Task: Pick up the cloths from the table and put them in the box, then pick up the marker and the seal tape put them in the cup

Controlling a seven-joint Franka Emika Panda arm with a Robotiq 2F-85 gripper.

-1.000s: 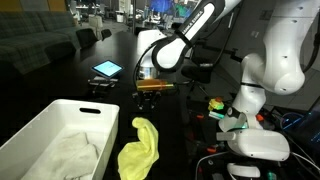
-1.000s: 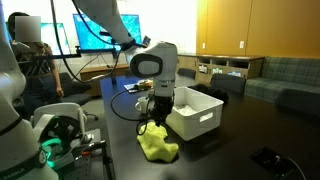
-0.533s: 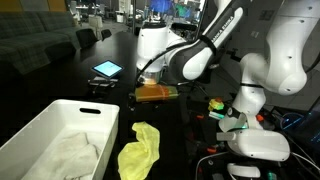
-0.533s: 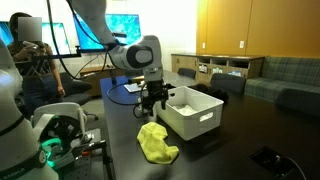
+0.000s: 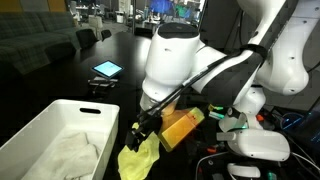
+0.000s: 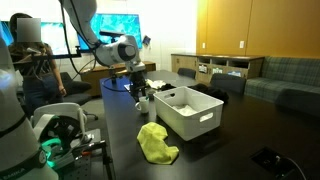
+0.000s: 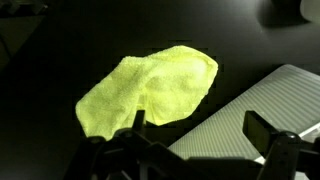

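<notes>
A yellow cloth lies crumpled on the dark table, just outside the white box. A white cloth lies inside the box. My gripper hangs above the table near the box's end, open, with nothing between its fingers. In the wrist view the yellow cloth sits ahead of the left finger and the box's ribbed wall runs under the right one. The marker and the seal tape do not show clearly, but the cup does.
A lit tablet lies further back on the table. The robot's white base with cables stands beside the table. Monitors and a standing person are behind it.
The jaws have opened wide. The arm has lifted off the yellow cloth and swung back along the table. The cloth stays on the table beside the box.
</notes>
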